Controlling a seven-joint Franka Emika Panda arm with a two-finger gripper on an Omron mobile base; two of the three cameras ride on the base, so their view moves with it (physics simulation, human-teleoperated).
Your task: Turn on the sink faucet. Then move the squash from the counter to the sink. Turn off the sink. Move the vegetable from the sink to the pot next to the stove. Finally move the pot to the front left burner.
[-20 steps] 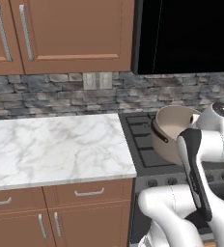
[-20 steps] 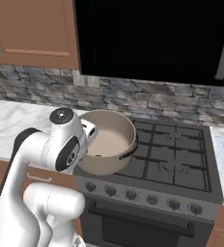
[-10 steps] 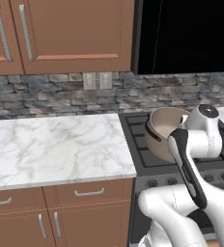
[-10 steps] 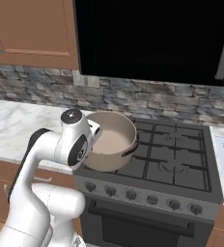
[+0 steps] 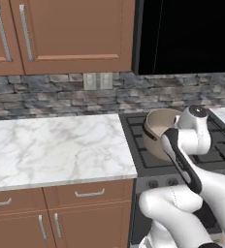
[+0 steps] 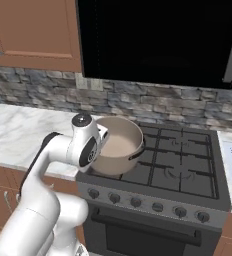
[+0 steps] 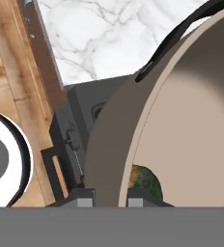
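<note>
Compared with one second ago, the arm's upper joint sits further right in the right base view, and the pot (image 6: 117, 146) stands slightly further over the grates; the cameras are unchanged.

Stove (image 6: 180, 165): occupies the centre and right of the right base view, black grates exposed, knobs along the front edge.

Counter (image 5: 51, 145): white marble slab at left centre of the left base view, beside the stove.

Pot: at centre of the right base view, over the front left area of the stove. Whether its base rests on the grate or hangs just above cannot be told.

Gripper (image 7: 110, 197): at the bottom centre of the hand view, one finger outside and one inside the pot wall, pinching the rim.

Vegetable (image 7: 145, 182): dark green, inside the pot, low in the hand view beside the inner finger.

Step in hand: the final one, moving the pot to the front left burner. Judged nearly complete. Next move calls for centring the pot on the burner, lowering it level, then releasing the rim.
</note>
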